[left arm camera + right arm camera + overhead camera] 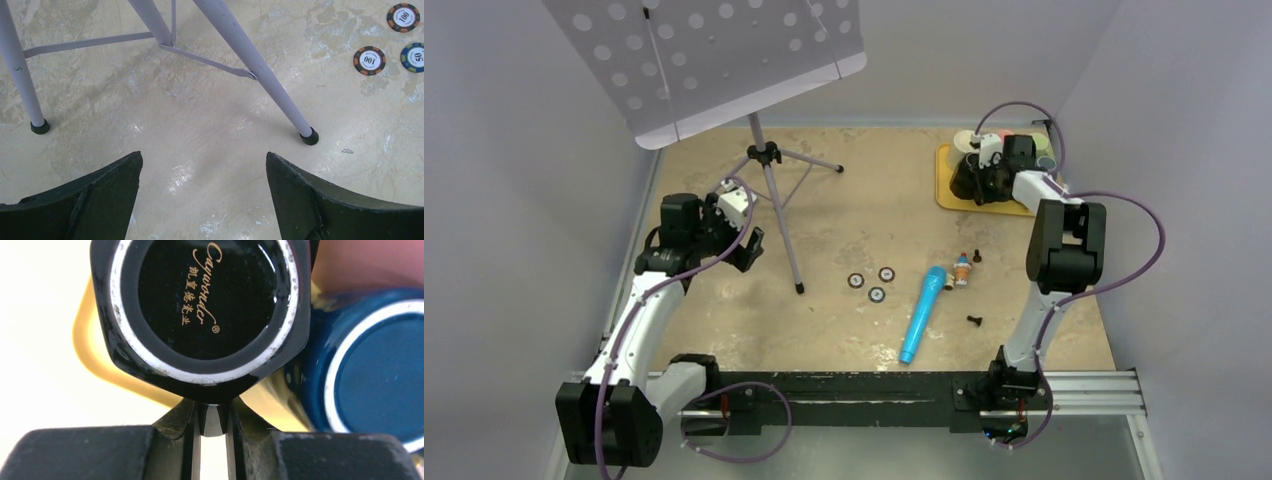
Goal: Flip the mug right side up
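Note:
A black mug (200,305) stands upside down on the yellow tray (95,355), its base with gold lettering facing my right wrist camera. My right gripper (212,415) is shut on the mug's handle, which sits pinched between the two fingers. In the top view the black mug (969,180) and the right gripper (986,178) are at the tray (946,190), back right. My left gripper (202,165) is open and empty, well above bare table near the music stand's legs; it shows in the top view (749,245) at the left.
A dark blue mug (370,370) stands upside down right beside the black one, more cups behind (1046,150). A music stand (769,160) rises at back left, one foot (310,137) near my left gripper. Poker chips (874,283), a blue tube (922,312) and small bits lie mid-table.

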